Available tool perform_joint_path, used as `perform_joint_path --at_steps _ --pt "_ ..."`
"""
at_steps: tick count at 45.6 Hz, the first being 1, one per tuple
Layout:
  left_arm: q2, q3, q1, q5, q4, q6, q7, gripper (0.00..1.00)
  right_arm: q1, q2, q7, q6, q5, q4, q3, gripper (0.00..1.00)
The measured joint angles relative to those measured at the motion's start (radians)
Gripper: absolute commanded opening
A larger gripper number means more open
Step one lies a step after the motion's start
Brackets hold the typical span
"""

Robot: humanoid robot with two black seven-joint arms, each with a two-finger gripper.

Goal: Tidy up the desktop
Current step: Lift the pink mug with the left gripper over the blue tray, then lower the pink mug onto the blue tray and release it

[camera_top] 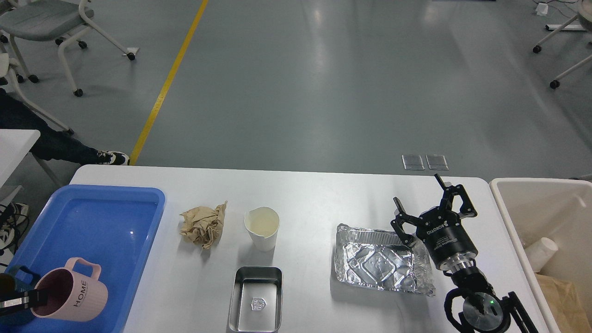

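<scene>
The bench (323, 194), a white top with rounded corners, was seen filling the lower half of the head view, with grey floor beyond its far edge. A blue tray (92, 217) was set on its left end, and a beige bin (532, 208) stood just past its right edge. Within the bin, a white paper cup (541, 253) was seen lying on its side, with brown paper beside it.

The left hand (23, 300) was seen at the lower left edge over the tray, its 2 fingers clamped on the rim of a pink mug (69, 296) marked HOME, which was tilted with its mouth towards the hand.

Near the tray, a crumpled brown paper (203, 225) lay on the bare surface. Just beside it, to the right, a white paper cup stood upright. In front of that cup, a small steel tin (256, 299) was seen lying open.

Further right, a foil tray (381, 261) rested flat on the bench. The right hand (428, 208) was held at the tray's far right corner, its fingers spread apart, with 1 finger over the foil rim; whether it touched the foil could not be told.
</scene>
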Motion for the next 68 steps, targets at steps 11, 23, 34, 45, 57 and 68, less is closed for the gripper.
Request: perform_joint_path --at_steps 11,23,34,45,57,68 --pt "-0.01 0.018 0.005 0.034 0.019 0.04 0.009 0.0 0.0 0.001 0.0 0.001 0.0 0.0 -0.001 1.0" --pt "-0.061 0.021 0.005 0.066 0.113 0.061 0.015 0.0 -0.003 0.001 0.0 0.002 0.001 0.0 0.003 1.0" --pt "-0.127 0.024 0.003 0.075 0.162 0.062 0.017 0.0 -0.003 0.002 0.0 0.002 0.002 0.0 0.006 1.0" --pt "-0.194 0.025 0.003 0.092 0.204 0.062 0.034 0.0 -0.002 0.005 0.0 0.002 0.002 0.0 0.001 1.0" --pt "-0.223 0.021 -0.004 0.09 0.227 0.063 0.041 0.59 -0.003 0.005 0.0 0.002 0.002 0.002 0.004 1.0" --pt "-0.224 0.006 -0.012 -0.01 0.216 0.047 0.028 0.92 -0.004 0.006 0.0 0.002 0.002 0.003 0.0 1.0"
